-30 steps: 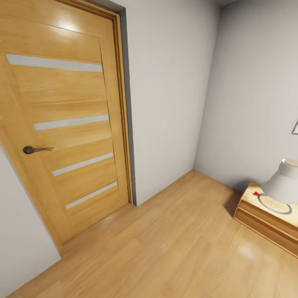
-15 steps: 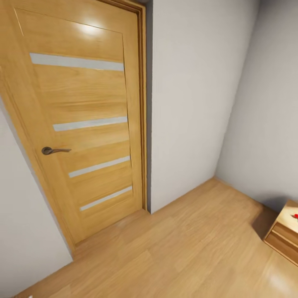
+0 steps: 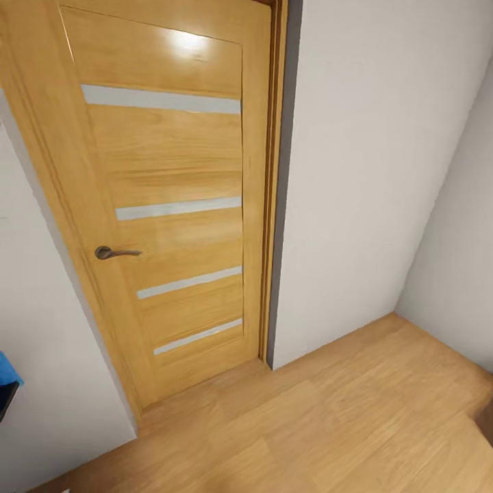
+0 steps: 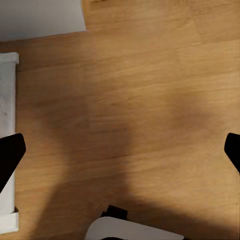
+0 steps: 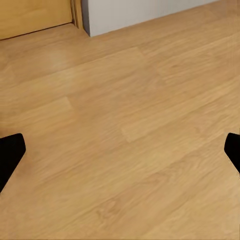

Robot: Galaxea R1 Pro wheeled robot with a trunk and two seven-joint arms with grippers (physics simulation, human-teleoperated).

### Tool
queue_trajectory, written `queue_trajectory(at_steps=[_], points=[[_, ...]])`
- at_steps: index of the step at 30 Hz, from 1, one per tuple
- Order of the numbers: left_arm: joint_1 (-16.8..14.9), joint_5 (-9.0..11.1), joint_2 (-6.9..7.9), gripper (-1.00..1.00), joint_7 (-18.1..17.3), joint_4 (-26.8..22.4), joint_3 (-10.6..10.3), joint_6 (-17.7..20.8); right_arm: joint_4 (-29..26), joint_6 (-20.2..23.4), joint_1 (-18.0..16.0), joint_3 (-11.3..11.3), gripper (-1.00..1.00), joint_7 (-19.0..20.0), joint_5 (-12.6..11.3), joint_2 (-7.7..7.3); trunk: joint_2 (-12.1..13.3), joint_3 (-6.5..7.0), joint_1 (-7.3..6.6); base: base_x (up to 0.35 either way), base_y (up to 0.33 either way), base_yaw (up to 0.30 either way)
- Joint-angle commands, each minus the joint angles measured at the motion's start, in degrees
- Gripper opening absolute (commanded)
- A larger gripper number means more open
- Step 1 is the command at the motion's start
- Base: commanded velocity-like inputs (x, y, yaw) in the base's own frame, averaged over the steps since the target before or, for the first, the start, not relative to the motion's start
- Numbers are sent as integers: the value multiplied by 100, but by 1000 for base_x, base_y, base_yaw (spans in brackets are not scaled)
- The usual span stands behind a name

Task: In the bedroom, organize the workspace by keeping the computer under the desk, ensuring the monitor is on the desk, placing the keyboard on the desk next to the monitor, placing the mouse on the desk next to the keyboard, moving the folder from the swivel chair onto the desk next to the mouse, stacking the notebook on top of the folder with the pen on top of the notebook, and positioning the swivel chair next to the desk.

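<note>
the head camera is facing a closed wooden door [image 3: 171,205] with four pale horizontal glass strips and a dark lever handle [image 3: 115,253] on its left side. the door is sitting in a matching wooden frame, and a grey-white wall [image 3: 370,171] is running off to its right into a room corner. light wood plank flooring [image 3: 329,424] is spreading across the lower part of the view. at the far left edge, a small scrap of bright blue [image 3: 7,371] is poking in above a dark edge; it is too cut off to say what it is, though it could be the folder. i cannot tell where the desk, monitor, chair and other workspace things are from these pictures.

the left gripper [image 4: 120,155] is hanging over the plank floor with its two dark fingertips [image 4: 9,156] spread wide at the edges of the wrist view, nothing between them. a white upright piece [image 4: 7,135] is standing beside one fingertip, a pale wall base is showing at the far end, and a white and black rounded part [image 4: 132,230] is lying below the gripper.

the right gripper [image 5: 120,152] is likewise spread wide over bare flooring, its fingertips [image 5: 10,155] far apart and holding nothing. beyond it, the foot of the door and the base of the grey wall [image 5: 145,11] are meeting the floor.
</note>
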Motion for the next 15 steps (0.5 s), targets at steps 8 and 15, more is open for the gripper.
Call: queue_trajectory(at_steps=[8, 15], points=[[-2, -25, -16, 100, 8, -3, 14, -68, 61, -359, -3, 5, 100, -47, 41, 2, -4, -6, 4, 194, -53, 280], [-2, -27, -20, 100, 7, -3, 14, -96, 71, -397, -3, 5, 100, -49, 41, 2, -4, -6, 4, 45, -7, 280]])
